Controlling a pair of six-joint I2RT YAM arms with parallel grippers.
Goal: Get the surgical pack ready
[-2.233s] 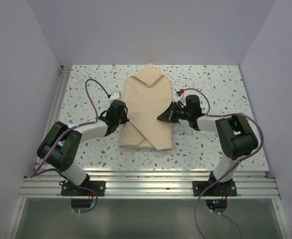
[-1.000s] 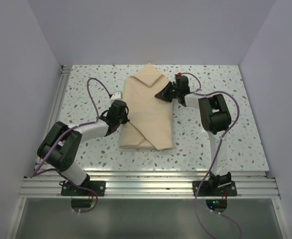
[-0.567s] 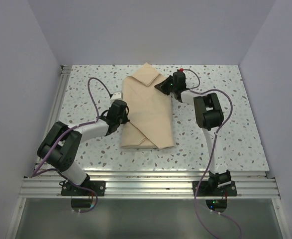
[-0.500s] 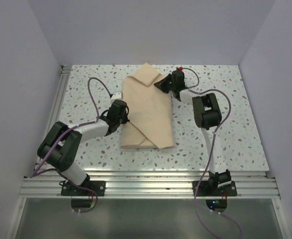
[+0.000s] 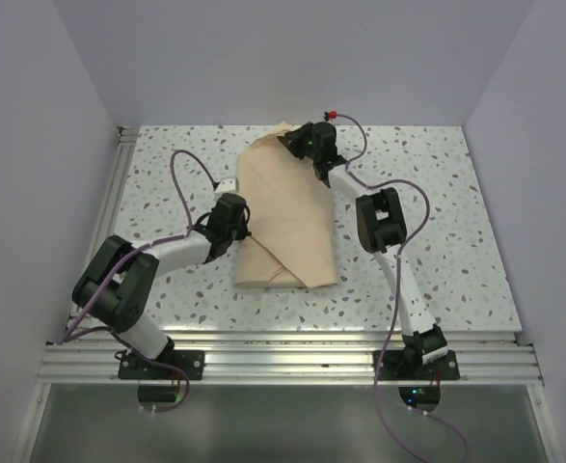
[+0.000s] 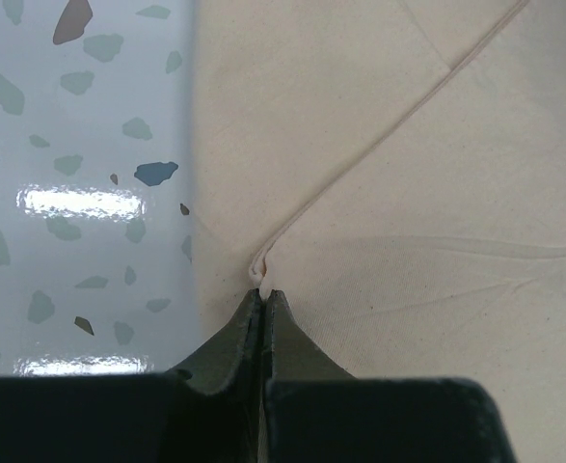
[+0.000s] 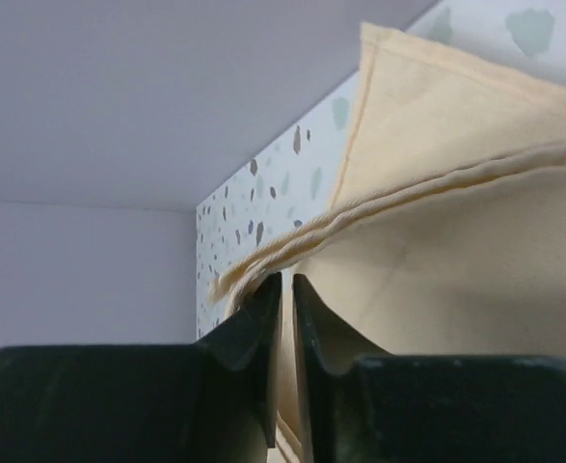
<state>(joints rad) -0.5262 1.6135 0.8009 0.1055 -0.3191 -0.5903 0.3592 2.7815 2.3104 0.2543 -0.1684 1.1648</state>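
Speckled table [image 5: 437, 193] flanks tan bundle [image 5: 284, 217]; left gripper [image 6: 263, 295] pinches edge, right gripper [image 7: 285, 282] opens at another.

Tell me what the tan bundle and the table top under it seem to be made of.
The tan cloth bundle looks like matte woven fabric, probably cotton. The left wrist view shows a fine weave, soft creases and a stitched hem. The table top is hard, glossy and speckled, perhaps terrazzo-pattern laminate or stone. Bright glare marks the polish, but the exact material stays open.
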